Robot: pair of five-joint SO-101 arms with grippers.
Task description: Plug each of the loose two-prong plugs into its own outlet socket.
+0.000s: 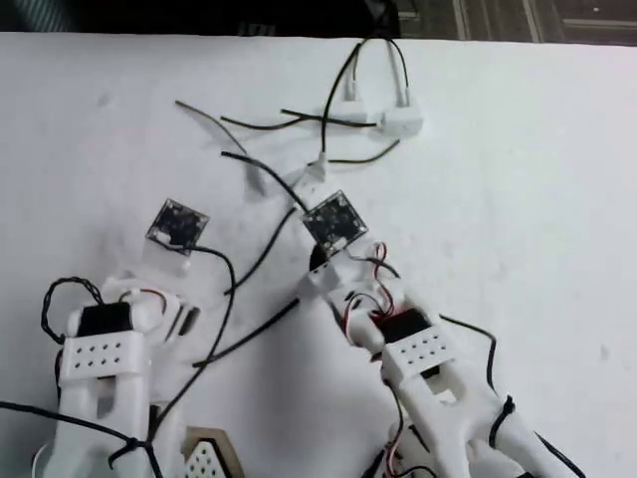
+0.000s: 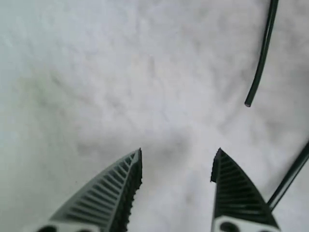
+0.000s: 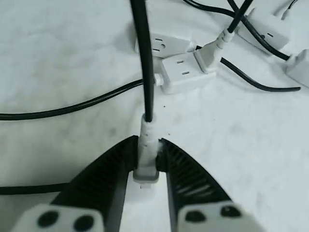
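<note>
Since the white two-prong plug (image 3: 146, 170) on its black cable (image 3: 144, 58) must be carried to a socket, the right gripper (image 3: 147, 145) clamps it between both fingers. A white rectangular outlet socket (image 3: 186, 72) lies just ahead of the fingertips. The left gripper (image 2: 178, 152) has its fingers spread wide, with nothing between them.
</note>
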